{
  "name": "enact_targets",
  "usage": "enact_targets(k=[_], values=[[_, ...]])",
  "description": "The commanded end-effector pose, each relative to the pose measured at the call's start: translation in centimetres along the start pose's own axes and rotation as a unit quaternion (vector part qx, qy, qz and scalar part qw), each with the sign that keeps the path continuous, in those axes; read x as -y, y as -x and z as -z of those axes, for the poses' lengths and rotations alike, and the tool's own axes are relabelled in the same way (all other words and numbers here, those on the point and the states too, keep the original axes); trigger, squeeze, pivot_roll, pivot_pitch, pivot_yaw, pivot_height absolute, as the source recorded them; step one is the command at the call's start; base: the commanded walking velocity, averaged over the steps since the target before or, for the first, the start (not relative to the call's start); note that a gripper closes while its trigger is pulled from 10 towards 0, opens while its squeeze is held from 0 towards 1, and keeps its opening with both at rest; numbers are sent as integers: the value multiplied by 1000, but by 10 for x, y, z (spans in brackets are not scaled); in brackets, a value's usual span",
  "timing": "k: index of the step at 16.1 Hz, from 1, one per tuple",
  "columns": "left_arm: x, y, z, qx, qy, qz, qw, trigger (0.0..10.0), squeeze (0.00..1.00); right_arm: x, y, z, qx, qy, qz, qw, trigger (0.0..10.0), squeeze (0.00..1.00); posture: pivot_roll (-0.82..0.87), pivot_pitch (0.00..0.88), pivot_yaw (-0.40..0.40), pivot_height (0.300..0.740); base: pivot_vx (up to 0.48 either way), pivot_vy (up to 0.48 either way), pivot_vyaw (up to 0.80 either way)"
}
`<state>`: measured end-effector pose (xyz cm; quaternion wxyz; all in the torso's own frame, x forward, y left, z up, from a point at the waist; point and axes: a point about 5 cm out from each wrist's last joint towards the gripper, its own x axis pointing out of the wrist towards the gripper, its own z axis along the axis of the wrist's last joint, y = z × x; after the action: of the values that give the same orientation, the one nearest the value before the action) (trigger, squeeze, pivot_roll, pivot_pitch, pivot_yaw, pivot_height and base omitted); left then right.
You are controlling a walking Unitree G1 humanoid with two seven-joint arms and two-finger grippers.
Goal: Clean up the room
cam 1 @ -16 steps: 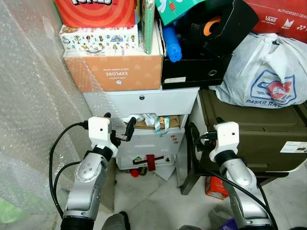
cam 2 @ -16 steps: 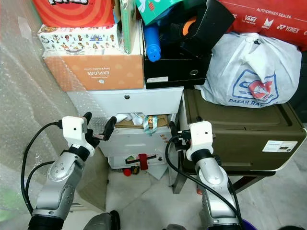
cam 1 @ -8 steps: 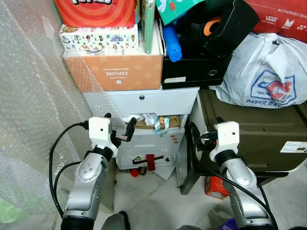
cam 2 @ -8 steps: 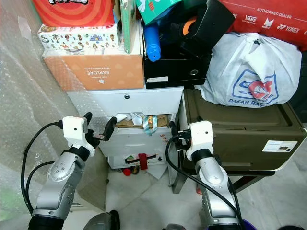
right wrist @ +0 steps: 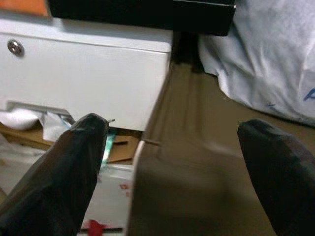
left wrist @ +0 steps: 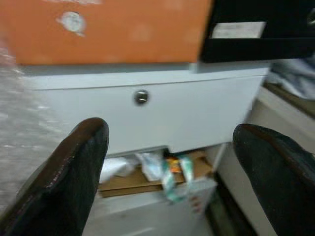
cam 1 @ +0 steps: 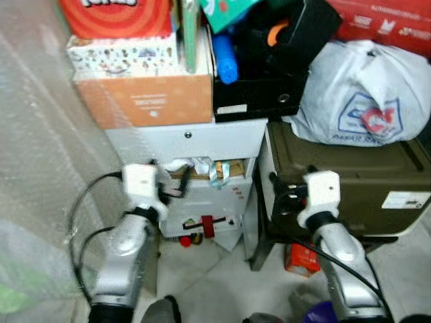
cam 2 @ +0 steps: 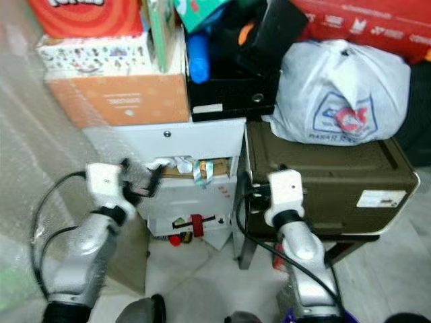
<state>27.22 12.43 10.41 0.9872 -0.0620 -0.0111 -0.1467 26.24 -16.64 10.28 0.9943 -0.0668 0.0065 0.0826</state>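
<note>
A white drawer cabinet (cam 1: pixel 202 145) stands straight ahead. The drawer (cam 1: pixel 205 171) below its locked one is partly open, with crumpled paper, cardboard and a ribbon sticking out. My left gripper (cam 1: pixel 168 180) is held up open in front of that drawer, nothing between its fingers (left wrist: pixel 74 182). My right gripper (cam 1: pixel 283 195) is open too, empty, at the gap between the cabinet and an olive storage box (cam 1: pixel 350 175). In the right wrist view the olive box lid (right wrist: pixel 197 162) lies between the fingertips.
An orange carton (cam 1: pixel 145 97) and a black file box (cam 1: pixel 256 87) with a blue bottle (cam 1: pixel 225 60) are stacked on the cabinet. A white plastic bag (cam 1: pixel 357 94) sits on the olive box. Bubble wrap (cam 1: pixel 40 168) hangs left. Small red litter (cam 1: pixel 185 240) and an orange packet (cam 1: pixel 296 259) lie on the floor.
The whole picture has slid a little to the left and gone blurry, so the camera is moving. Both arms keep the same raised pose, grippers still open.
</note>
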Motion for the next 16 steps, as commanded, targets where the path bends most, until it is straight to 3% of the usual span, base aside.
enact_targets(k=[1, 13, 16], values=[[-8, 3, -1, -3, -9, -11, 1000, 10000, 0, -4, -2, -2, 2, -5, -5, 1000, 10000, 0, -35, 115, -4, 740, 0, 0, 431], [-6, 6, -3, -4, -11, 0, 1000, 10000, 0, -3, -2, -3, 4, 1, -7, 1000, 10000, 0, -33, 100, -11, 740, 0, 0, 0], [-5, 6, -3, -4, -12, 4, 1000, 10000, 0, -4, -1, -3, 5, 2, -10, 1000, 10000, 0, -34, 102, -10, 740, 0, 0, 800]])
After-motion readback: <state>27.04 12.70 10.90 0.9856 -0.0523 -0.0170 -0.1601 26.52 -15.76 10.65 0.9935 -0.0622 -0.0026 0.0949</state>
